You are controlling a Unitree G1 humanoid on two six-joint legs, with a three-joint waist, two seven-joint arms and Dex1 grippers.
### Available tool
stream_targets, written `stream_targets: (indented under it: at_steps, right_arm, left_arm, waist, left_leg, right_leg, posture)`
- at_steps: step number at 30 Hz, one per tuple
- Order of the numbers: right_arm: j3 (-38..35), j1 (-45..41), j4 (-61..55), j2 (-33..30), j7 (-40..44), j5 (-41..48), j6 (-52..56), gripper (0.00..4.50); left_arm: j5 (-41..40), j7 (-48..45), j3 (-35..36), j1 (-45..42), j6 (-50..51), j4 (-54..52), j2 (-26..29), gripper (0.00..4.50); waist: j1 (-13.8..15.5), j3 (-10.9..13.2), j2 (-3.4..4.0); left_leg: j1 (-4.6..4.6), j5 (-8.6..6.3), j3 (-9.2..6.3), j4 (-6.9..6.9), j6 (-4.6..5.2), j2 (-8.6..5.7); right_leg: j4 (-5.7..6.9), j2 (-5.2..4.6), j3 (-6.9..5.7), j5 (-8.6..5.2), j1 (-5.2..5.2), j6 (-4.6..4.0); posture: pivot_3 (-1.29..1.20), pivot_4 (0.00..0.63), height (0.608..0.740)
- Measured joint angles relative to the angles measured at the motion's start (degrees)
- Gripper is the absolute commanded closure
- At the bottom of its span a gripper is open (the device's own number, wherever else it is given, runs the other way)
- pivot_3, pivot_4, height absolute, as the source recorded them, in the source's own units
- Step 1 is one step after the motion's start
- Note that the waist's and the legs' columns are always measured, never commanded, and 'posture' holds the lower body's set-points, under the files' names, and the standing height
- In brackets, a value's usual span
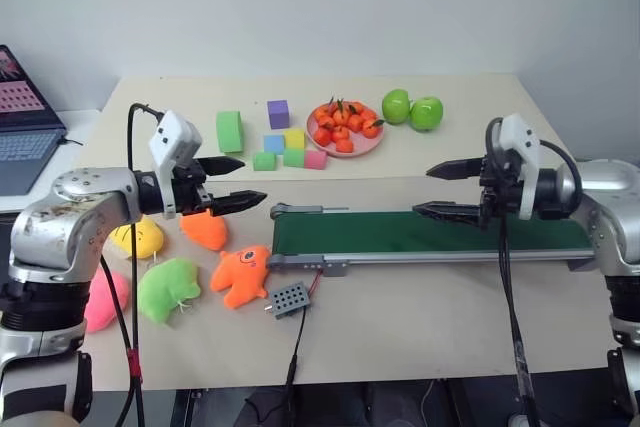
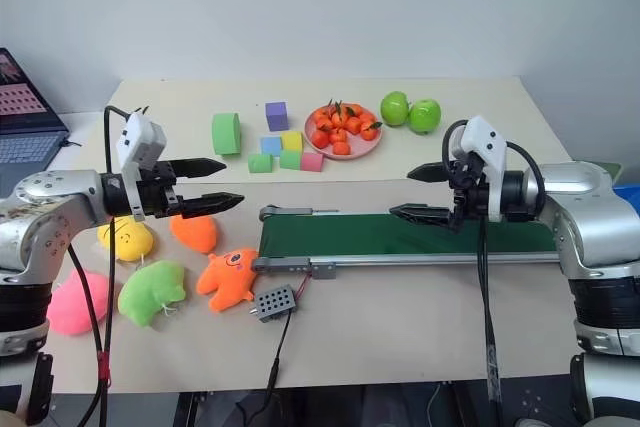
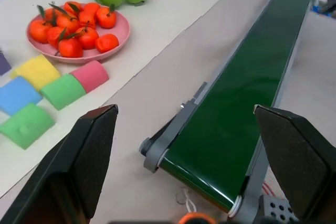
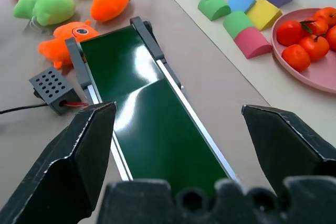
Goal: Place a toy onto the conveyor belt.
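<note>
Pink toy (image 2: 72, 304) lies off conveyor belt (image 2: 420, 235).

A plain pale wall (image 1: 330, 7) stood behind a beige table (image 1: 420, 337). At the table's left sat an open laptop (image 1: 25, 132), apparently on a lower white surface. Lighting was even.

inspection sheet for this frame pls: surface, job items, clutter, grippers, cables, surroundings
Surface: beige table.
Job's things: pink toy at the table's left edge; conveyor belt bare.
Clutter: yellow, lime-green and two orange plush toys; foam blocks; plate of mandarins; two green apples.
Grippers: left gripper open above the plush toys; right gripper open above the belt; both empty.
Cables: black lead from grey box.
Surroundings: laptop, white wall.
</note>
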Motion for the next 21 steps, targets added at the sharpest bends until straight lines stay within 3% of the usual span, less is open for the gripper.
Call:
stream_targets:
  at_steps: [5, 10, 14, 17, 21]
  right_arm:
    - [2.0, -5.9, 5.6, 3.2, 3.9, -0.1, -2.1, 0.0]
    - [4.0, -9.3, 7.9, 5.9, 8.4, 0.1, -2.7, 0.0]
    - [6.4, -11.8, 11.2, 7.6, 11.5, -0.5, -4.2, 0.0]
    - [7.3, -13.6, 13.4, 8.7, 13.3, -1.0, -4.7, 0.0]
    - [8.8, -15.1, 16.2, 9.4, 15.8, -2.3, -6.2, 0.0]
  left_arm:
    - [-5.4, 3.7, 14.4, 11.3, 11.5, 2.8, 2.9, 0.09]
    - [-11.9, 8.8, 28.6, 20.2, 23.1, 4.2, 0.1, 0.09]
    - [-18.1, 19.1, 46.0, 17.7, 32.7, 9.7, -5.5, 0.09]
    - [-20.1, 25.3, 55.8, 17.4, 36.1, 11.7, -6.5, 0.09]
    - [-22.1, 29.9, 64.2, 19.4, 39.4, 11.7, -7.8, 0.09]
  waist:
    - [-1.5, 0.0, 0.02]
    - [-1.1, 0.0, 0.02]
    - [-0.5, 0.0, -0.03]
    - [-0.8, 0.0, -0.04]
    - [-1.1, 0.0, -0.04]
  left_leg:
    - [0.18, 0.0, 0.07, -0.22, 0.0, 0.09]
    - [0.21, 0.0, 0.06, -0.21, -0.01, 0.13]
    - [0.22, 0.0, -0.03, -0.16, -0.03, 0.12]
    - [0.21, 0.0, -0.02, -0.19, -0.03, 0.09]
    - [0.23, -0.01, -0.02, -0.2, -0.05, 0.11]
  right_leg:
    - [0.03, 0.01, -0.01, 0.02, -0.06, -0.03]
    - [0.03, 0.02, -0.01, 0.03, -0.03, -0.04]
    - [0.03, -0.01, -0.08, 0.03, -0.01, -0.05]
    - [0.04, -0.05, -0.05, 0.04, -0.03, -0.06]
    - [0.06, -0.04, -0.05, 0.04, -0.03, -0.07]
  posture:
    - [0.0, 0.15, 0.74]
    - [0.0, 0.15, 0.74]
    - [0.0, 0.15, 0.74]
    - [0.0, 0.15, 0.74]
    - [0.0, 0.15, 0.74]
